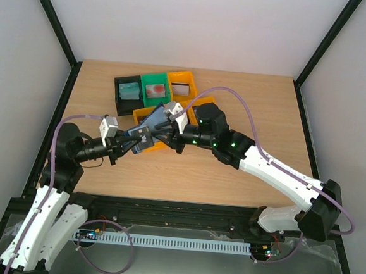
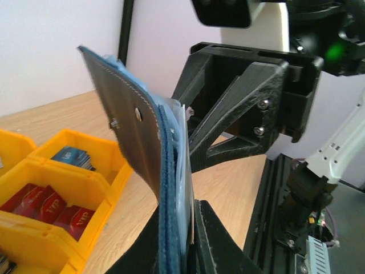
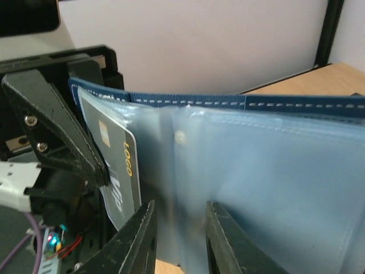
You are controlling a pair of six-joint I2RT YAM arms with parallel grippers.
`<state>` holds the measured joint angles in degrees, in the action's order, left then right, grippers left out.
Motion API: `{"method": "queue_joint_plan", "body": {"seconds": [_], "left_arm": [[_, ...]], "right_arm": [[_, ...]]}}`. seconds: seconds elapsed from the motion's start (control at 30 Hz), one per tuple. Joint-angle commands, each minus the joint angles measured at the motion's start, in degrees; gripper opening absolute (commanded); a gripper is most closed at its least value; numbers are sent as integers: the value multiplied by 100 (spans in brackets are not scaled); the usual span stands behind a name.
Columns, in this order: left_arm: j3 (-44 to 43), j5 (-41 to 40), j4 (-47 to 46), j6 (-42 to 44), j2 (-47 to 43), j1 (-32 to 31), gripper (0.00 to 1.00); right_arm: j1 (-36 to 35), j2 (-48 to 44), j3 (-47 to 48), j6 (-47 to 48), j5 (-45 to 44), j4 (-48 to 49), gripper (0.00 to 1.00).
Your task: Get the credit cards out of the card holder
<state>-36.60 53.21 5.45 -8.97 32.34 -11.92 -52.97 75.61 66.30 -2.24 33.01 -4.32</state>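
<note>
Card holder [image 1: 146, 133] up off table [image 1: 254, 117], centre-left, between L gripper [image 1: 127, 143] at its near-left end and R gripper [image 1: 166, 130] at far-right end. Row of bins [image 1: 154, 76] behind; another bin [image 1: 140, 114] beneath holder. Card [image 3: 117, 171] in holder's end sleeve.

Bright, even diffuse light, only faint shadows below the card holder [image 1: 152, 125]. Wrist views go soft-focus right at it, sharper behind.
</note>
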Motion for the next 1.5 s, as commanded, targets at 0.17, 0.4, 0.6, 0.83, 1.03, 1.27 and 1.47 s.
{"method": "queue_joint_plan", "body": {"seconds": [0.17,0.4,0.6,0.83,1.03,1.27,1.47], "left_arm": [[-21,909,-499,487,-162,-3,2],[-16,975,-481,598,-185,6,2],[-10,963,-463,663,-189,7,2],[-11,920,-380,770,-210,6,2],[53,938,-545,617,-234,6,2],[81,978,-570,598,-282,12,2],[143,1055,-732,487,-294,7,2]], "right_arm": [[-135,-141,208,909,1656,-1047,28],[-135,-416,149,1215,1261,-1434,42],[-134,-426,146,1125,1652,-1183,48],[-135,-642,68,1224,1407,-1256,55],[-135,-572,-4,638,1262,-383,39],[-135,-361,40,466,1377,-101,28],[-135,-289,20,417,1509,-60,6]]}}
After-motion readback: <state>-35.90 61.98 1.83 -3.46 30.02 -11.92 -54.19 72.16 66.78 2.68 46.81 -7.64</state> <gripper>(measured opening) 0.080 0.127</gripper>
